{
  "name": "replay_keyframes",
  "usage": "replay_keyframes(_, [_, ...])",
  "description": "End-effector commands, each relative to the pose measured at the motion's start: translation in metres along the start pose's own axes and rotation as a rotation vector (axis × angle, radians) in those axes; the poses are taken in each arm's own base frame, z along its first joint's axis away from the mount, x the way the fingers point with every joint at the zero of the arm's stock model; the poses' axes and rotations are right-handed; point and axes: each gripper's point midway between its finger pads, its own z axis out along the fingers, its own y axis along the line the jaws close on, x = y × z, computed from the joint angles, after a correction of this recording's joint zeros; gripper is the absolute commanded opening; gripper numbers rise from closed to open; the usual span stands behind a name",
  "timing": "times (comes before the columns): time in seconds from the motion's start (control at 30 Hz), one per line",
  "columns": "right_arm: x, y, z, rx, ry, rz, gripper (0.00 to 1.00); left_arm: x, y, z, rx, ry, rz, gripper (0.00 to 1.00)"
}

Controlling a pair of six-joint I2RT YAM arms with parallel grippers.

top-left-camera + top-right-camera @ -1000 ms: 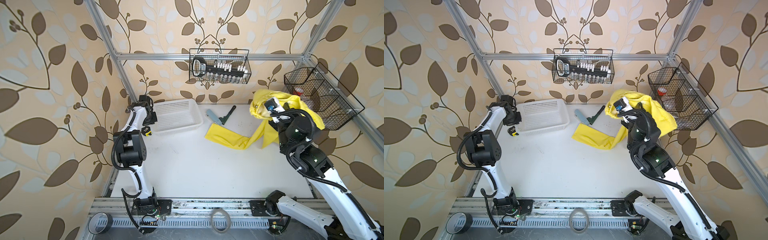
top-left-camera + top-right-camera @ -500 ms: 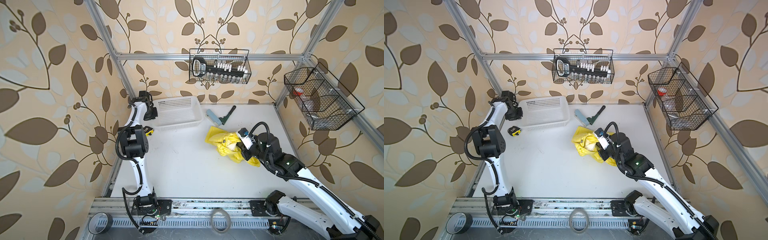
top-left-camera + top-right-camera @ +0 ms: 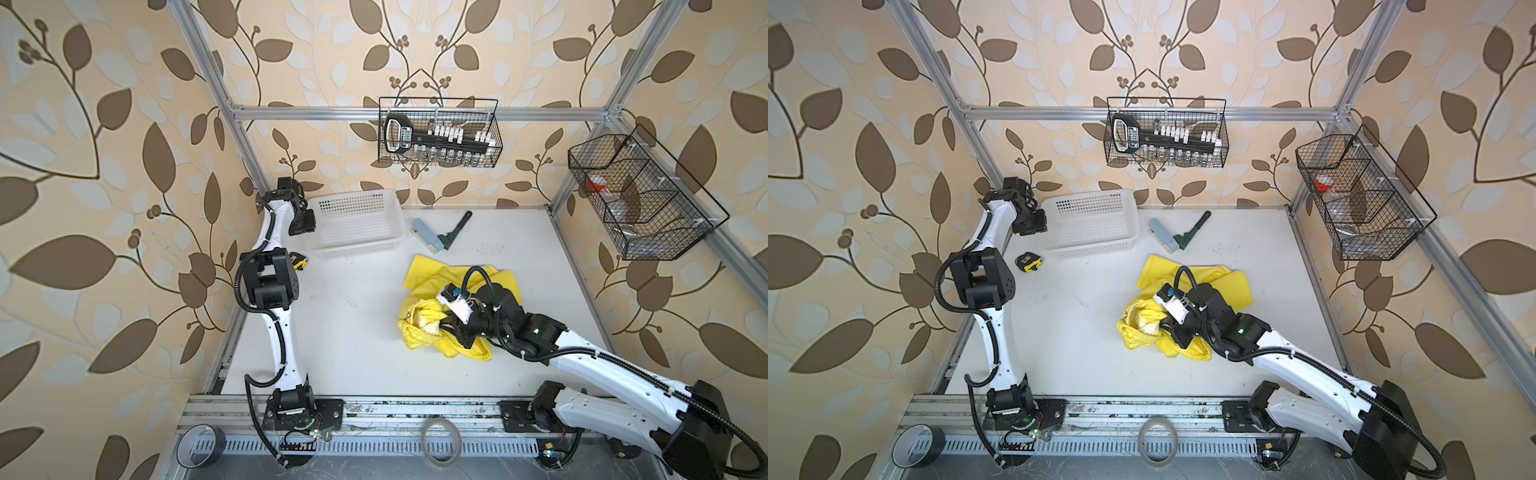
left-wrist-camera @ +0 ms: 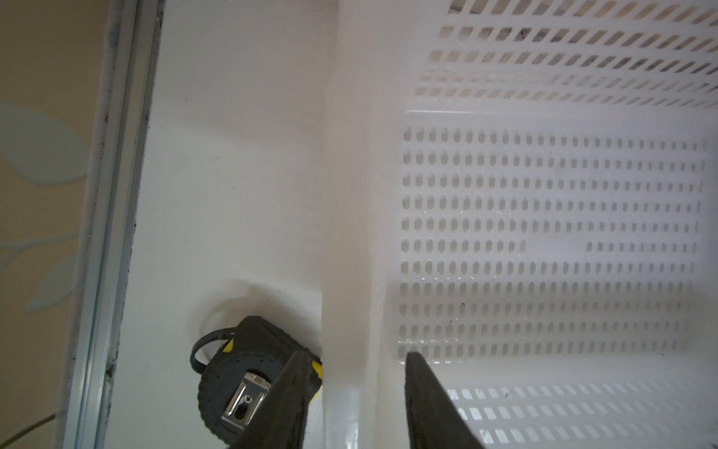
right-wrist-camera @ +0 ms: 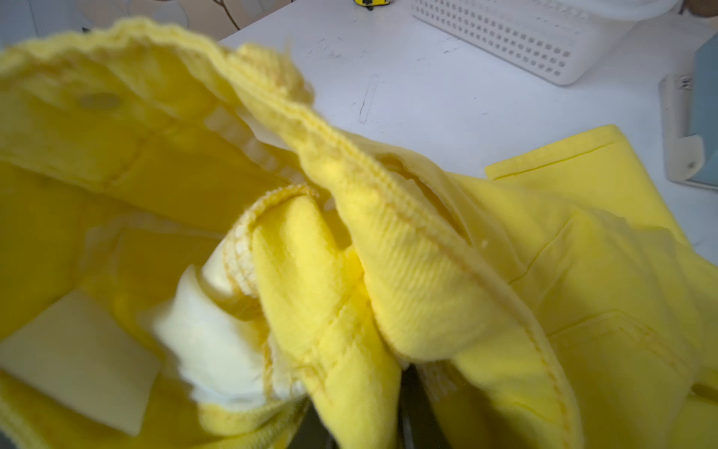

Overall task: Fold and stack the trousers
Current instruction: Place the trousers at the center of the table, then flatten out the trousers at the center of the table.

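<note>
**A:** Where were the trousers [image 3: 432,274] [image 3: 1156,272]?

**B:** In a crumpled heap on the table [image 3: 353,332], right of centre in both top views. One hemmed leg end lay flat near the blue-headed hand tool [image 3: 426,235]. A pale pocket lining [image 5: 209,342] was turned out.

**A:** Right gripper [image 3: 451,330]?

**B:** It was down in the heap. The wrist view was nearly all yellow cloth draped over the fingers, so I couldn't tell whether the jaws were pinched on fabric or standing apart.

**A:** Left gripper [image 4: 357,361]?

**B:** At the back-left corner, well apart from the trousers. The jaws were spread, with one finger [image 4: 295,388] outside the white basket's [image 4: 349,233] wall and one inside, and a gap showed beside the inner finger. The tape measure [image 4: 241,373] lay on the table just beside that wall, partly under the outer finger.
</note>
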Motion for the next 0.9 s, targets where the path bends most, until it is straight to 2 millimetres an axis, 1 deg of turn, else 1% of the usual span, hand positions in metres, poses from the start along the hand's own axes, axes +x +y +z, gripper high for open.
replay_keyframes(0.0, [-0.011,0.019,0.012,-0.079,-0.047,-0.035,0.24,-0.019,-0.002,-0.052,0.009,-0.093,0.01,0.53])
replay_keyframes(0.03, [-0.011,0.021,0.016,-0.087,-0.042,-0.039,0.27,-0.02,-0.002,-0.06,0.012,-0.102,0.011,0.56])
replay_keyframes(0.1, [-0.01,0.029,0.025,-0.116,-0.037,-0.048,0.33,-0.019,-0.009,-0.078,0.041,-0.12,0.011,0.64])
replay_keyframes(0.17, [-0.011,0.036,0.032,-0.148,-0.029,-0.056,0.41,-0.013,-0.016,-0.094,0.079,-0.126,0.002,0.68])
replay_keyframes(0.23, [-0.012,0.041,0.037,-0.171,-0.018,-0.065,0.48,-0.002,-0.027,-0.108,0.142,-0.125,-0.025,0.74])
replay_keyframes(0.3, [-0.011,0.043,0.039,-0.182,0.0,-0.079,0.54,0.016,-0.038,-0.117,0.214,-0.112,-0.046,0.78])
replay_keyframes(0.37, [-0.012,0.043,0.035,-0.18,0.005,-0.083,0.59,0.031,-0.049,-0.127,0.281,-0.114,-0.063,0.78])
replay_keyframes(0.43, [-0.017,0.039,0.024,-0.168,-0.008,-0.077,0.6,0.046,-0.058,-0.136,0.323,-0.112,-0.072,0.78])
replay_keyframes(0.47, [-0.022,0.036,0.016,-0.16,-0.03,-0.066,0.7,0.056,-0.067,-0.14,0.348,-0.105,-0.057,0.79])
replay_keyframes(0.5, [-0.026,0.031,0.006,-0.149,-0.055,-0.052,0.75,0.067,-0.075,-0.143,0.359,-0.094,-0.037,0.79])
replay_keyframes(0.53, [-0.029,0.025,-0.003,-0.128,-0.079,-0.032,0.78,0.081,-0.083,-0.145,0.363,-0.077,-0.018,0.79])
replay_keyframes(0.57, [-0.03,0.014,-0.01,-0.092,-0.097,-0.005,0.82,0.093,-0.09,-0.146,0.367,-0.065,0.007,0.83])
replay_keyframes(0.6, [-0.029,0.002,-0.017,-0.051,-0.108,0.033,0.84,0.107,-0.098,-0.146,0.366,-0.054,0.033,0.83])
replay_keyframes(0.63, [-0.026,-0.016,-0.026,0.002,-0.111,0.083,0.84,0.125,-0.107,-0.145,0.37,-0.036,0.064,0.85])
replay_keyframes(0.67, [-0.022,-0.031,-0.032,0.049,-0.121,0.133,0.84,0.137,-0.114,-0.145,0.372,-0.028,0.087,0.9])
replay_keyframes(0.73, [-0.006,-0.066,-0.046,0.14,-0.139,0.261,0.84,0.164,-0.129,-0.145,0.385,-0.006,0.112,0.9])
replay_keyframes(0.77, [0.002,-0.081,-0.052,0.185,-0.147,0.329,0.87,0.176,-0.138,-0.144,0.396,0.006,0.129,0.9])
replay_keyframes(0.8, [0.012,-0.095,-0.056,0.217,-0.153,0.407,0.87,0.188,-0.146,-0.151,0.405,-0.007,0.154,0.9])
replay_keyframes(0.83, [0.022,-0.102,-0.058,0.226,-0.145,0.465,0.87,0.201,-0.152,-0.152,0.409,-0.002,0.17,0.93])
replay_keyframes(0.87, [0.032,-0.106,-0.058,0.232,-0.126,0.51,0.87,0.212,-0.157,-0.151,0.416,0.009,0.177,0.96])
